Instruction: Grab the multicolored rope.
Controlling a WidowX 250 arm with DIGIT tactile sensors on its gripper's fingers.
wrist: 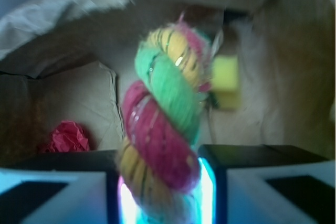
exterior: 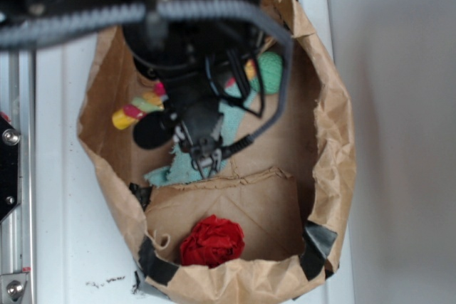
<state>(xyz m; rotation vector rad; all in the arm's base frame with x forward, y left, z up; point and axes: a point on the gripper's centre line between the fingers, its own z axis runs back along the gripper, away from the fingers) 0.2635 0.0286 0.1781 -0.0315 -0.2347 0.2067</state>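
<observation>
**Q:** Exterior view first: what sits in the container?

**Me:** Exterior shows a brown paper bag (exterior: pixel 328 126) standing open on a white surface (exterior: pixel 64 247), its rim rolled down and patched with black tape at the near corners. My arm reaches down into it from the top of the picture, cables looping around it. Inside the bag, a crumpled red ball (exterior: pixel 211 241) lies near the front wall on a folded flap of paper. A teal rag (exterior: pixel 182 169) is spread on the bag's floor under my gripper (exterior: pixel 206 165). The multicolored rope (exterior: pixel 139 110) shows in two pieces from here: a yellow, pink and green end sticking out to the left of my arm, and a green stretch to the right of it, with the middle hidden behind the arm. From this angle I cannot tell how my fingers stand.

**Q:** And the wrist view?

**Me:** Wrist view settles it. The multicolored rope (wrist: pixel 163 129) rises thick and twisted between my two fingers (wrist: pixel 58 192), bands of yellow, red-pink and pale green, and my gripper (wrist: pixel 165 198) is pinching its lower end. Beyond the rope, a yellow sponge block (wrist: pixel 227 81) sits on the bag's floor near the far wall. The red ball (wrist: pixel 68 137) lies low to the left against the creased paper wall (wrist: pixel 79 93). The picture is blurred, so finer detail escapes me.
</observation>
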